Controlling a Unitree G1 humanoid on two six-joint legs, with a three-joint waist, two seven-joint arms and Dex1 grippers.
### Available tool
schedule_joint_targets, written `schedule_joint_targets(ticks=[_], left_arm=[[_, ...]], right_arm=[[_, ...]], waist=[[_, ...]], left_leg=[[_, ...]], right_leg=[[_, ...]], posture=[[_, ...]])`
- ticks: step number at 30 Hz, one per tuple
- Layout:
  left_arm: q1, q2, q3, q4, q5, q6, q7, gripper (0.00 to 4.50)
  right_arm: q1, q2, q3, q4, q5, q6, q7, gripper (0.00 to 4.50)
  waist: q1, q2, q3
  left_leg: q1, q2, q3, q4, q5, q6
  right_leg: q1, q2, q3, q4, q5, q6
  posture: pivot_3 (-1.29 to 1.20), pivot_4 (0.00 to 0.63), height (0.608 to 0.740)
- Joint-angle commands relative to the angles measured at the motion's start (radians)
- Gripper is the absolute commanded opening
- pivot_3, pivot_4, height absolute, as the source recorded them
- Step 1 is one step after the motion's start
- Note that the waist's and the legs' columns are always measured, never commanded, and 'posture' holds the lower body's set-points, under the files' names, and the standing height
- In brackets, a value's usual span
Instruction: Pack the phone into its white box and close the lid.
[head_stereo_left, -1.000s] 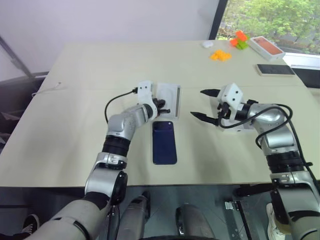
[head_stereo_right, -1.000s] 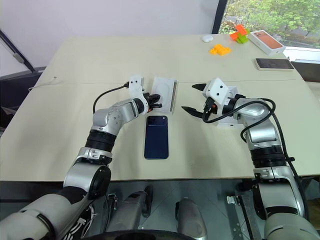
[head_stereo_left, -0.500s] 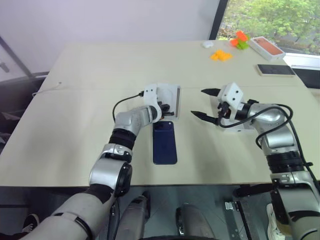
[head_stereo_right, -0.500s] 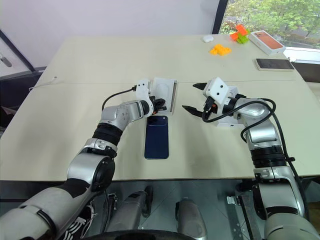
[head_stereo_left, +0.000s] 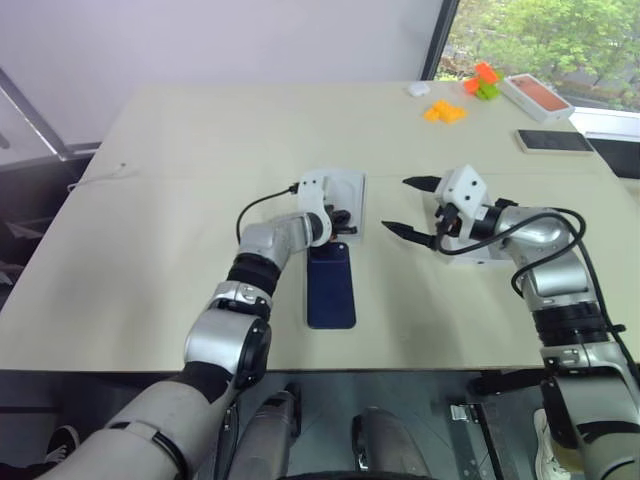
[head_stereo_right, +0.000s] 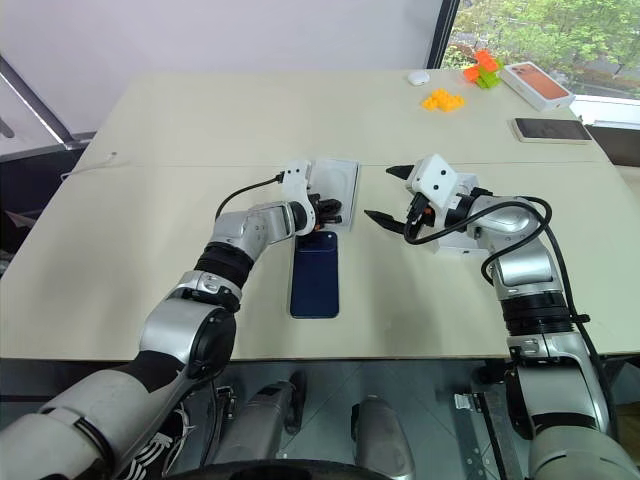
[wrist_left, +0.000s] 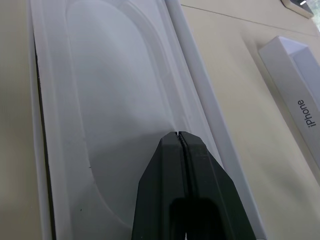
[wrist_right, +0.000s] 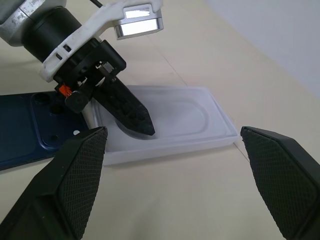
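The dark navy phone (head_stereo_left: 331, 287) lies flat on the table, back up, its camera end toward the white box (head_stereo_left: 347, 192). The box is an open tray with an empty rounded recess (wrist_left: 115, 100). My left gripper (head_stereo_left: 345, 220) is shut, holds nothing, and its tip sits low over the recess at the end nearest the phone (wrist_right: 30, 132). My right gripper (head_stereo_left: 397, 206) stands open to the right of the tray, above the table, and points toward it. The lid (wrist_left: 295, 80), white with lettering on its side wall, lies on the table under my right wrist (head_stereo_left: 488, 256).
At the far right corner lie a white box with an orange top (head_stereo_left: 533, 95), a black phone (head_stereo_left: 552, 140), orange and green blocks (head_stereo_left: 443, 111) and a small white object (head_stereo_left: 417, 89). A thin cable (head_stereo_left: 100, 175) lies at the left edge.
My left gripper, still shut, has moved to the right from the tray's left edge to over its recess. The right arm, phone and tray have stayed in place.
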Motion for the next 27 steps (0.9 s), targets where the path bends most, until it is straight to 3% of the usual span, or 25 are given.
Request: schedule_joint_targets(ticks=[1,9,20,27], left_arm=[[-0.020,0.005,0.020,-0.011,0.002,-0.011,-0.003,0.05],[0.004,0.029,0.022,-0.119,-0.008,0.041,-0.021,0.05],[0.159,0.058,-0.016,-0.487,0.008,0.171,0.015,0.05],[0.187,0.057,-0.005,-0.421,0.036,0.133,0.057,0.05]], right_arm=[[-0.021,-0.006,-0.020,-0.030,0.006,-0.015,-0.007,4.50],[-0.027,-0.005,-0.018,-0.023,0.005,-0.019,-0.006,4.50],[-0.038,0.000,-0.015,-0.012,0.005,-0.024,-0.003,4.50],[-0.036,0.004,-0.013,-0.013,0.007,-0.025,-0.003,4.50]], waist=[[0.000,0.000,0.000],[-0.002,0.000,0.000],[-0.001,0.000,0.000],[0.000,0.000,0.000]], left_leg=[[0.000,0.000,0.000,0.000,0.000,0.000],[0.000,0.000,0.000,0.000,0.000,0.000],[0.000,0.000,0.000,0.000,0.000,0.000],[0.001,0.000,0.000,0.001,0.000,0.000]], right_leg=[[0.000,0.000,0.000,0.000,0.000,0.000],[0.000,0.000,0.000,0.001,0.000,0.000],[0.000,0.000,0.001,0.001,0.000,0.000],[0.001,0.000,0.001,0.001,0.000,0.000]], posture=[[0.00,0.150,0.740],[0.00,0.150,0.740],[0.00,0.150,0.740],[0.00,0.150,0.740]])
